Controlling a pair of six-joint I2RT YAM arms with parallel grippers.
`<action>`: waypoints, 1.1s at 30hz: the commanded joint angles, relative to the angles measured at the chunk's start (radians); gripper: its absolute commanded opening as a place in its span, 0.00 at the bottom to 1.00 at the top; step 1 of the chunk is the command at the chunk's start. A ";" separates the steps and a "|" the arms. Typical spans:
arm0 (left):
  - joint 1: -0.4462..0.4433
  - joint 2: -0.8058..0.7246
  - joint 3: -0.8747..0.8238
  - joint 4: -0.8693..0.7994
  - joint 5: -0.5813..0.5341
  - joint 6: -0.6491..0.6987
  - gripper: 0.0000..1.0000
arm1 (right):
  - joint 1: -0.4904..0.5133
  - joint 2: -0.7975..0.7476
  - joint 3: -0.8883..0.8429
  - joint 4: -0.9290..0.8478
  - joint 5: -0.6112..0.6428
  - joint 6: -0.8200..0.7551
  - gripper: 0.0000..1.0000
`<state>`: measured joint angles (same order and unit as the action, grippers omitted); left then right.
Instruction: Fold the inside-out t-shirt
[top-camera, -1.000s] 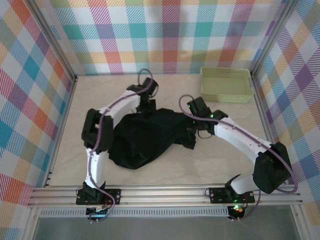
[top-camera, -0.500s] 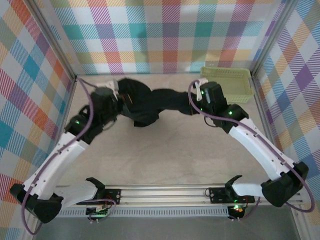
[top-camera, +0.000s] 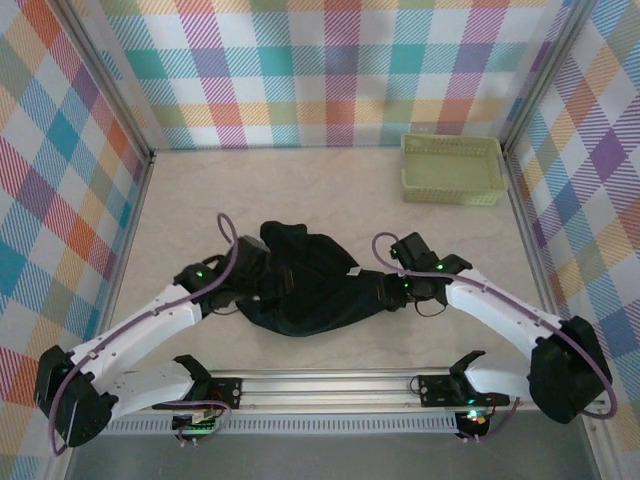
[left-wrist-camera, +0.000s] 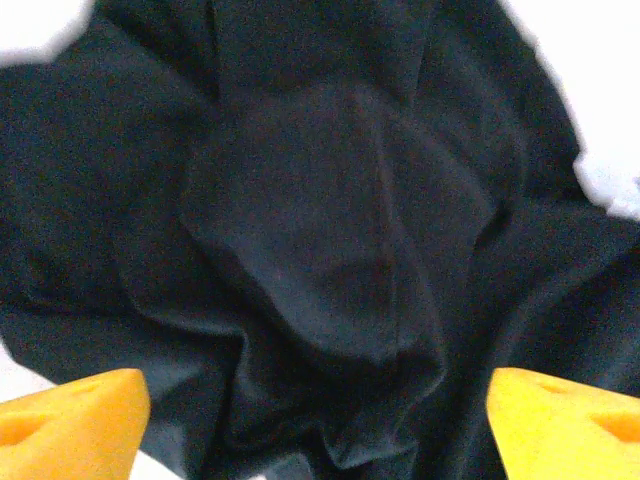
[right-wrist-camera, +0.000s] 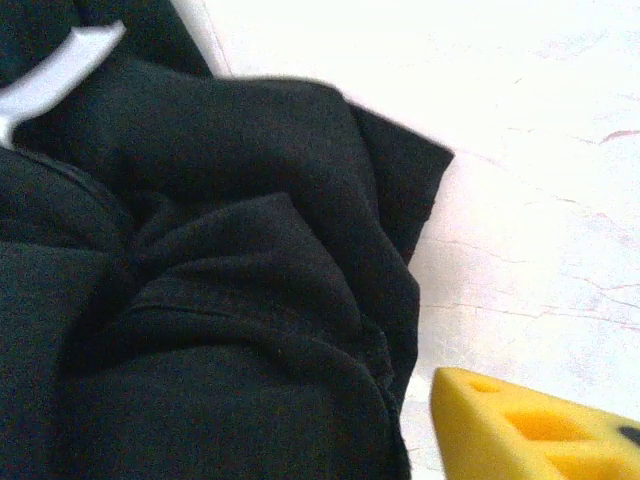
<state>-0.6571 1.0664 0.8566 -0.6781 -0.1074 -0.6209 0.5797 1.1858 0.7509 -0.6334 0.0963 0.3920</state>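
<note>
The inside-out t-shirt (top-camera: 310, 285) lies in a crumpled black heap on the table, near the front and between the two arms. My left gripper (top-camera: 262, 270) is held up at the heap's left side. In the left wrist view its yellow fingertips (left-wrist-camera: 70, 425) stand wide apart, open, with loose folds of the t-shirt (left-wrist-camera: 330, 220) below them. At the heap's right end sits my right gripper (top-camera: 392, 288). One yellow fingertip (right-wrist-camera: 530, 430) shows in the right wrist view, set just off the edge of the t-shirt (right-wrist-camera: 220, 300); the other is hidden by fabric.
A pale green basket (top-camera: 452, 168) stands at the far right corner. Checked walls close the table (top-camera: 330, 190) on three sides. A metal rail (top-camera: 330, 385) with both arm bases runs along the near edge. Bare tabletop lies behind the heap.
The t-shirt, held stretched between both grippers at the far side half a second ago, now lies dropped near the front. Both arms came forward, the left rising and the right going down, and both grippers opened.
</note>
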 joint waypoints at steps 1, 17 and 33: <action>0.112 0.076 0.093 -0.038 -0.008 0.048 0.92 | 0.000 -0.058 0.079 -0.012 0.042 0.018 0.67; 0.143 0.484 0.194 0.075 0.123 0.100 0.61 | -0.020 0.093 0.048 0.071 -0.050 0.094 0.66; 0.192 0.231 0.586 -0.013 -0.077 0.201 0.00 | -0.021 -0.032 0.478 -0.115 0.263 -0.146 0.00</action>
<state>-0.4789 1.4147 1.3163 -0.6857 -0.0921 -0.4648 0.5621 1.2228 1.0653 -0.7109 0.1848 0.3626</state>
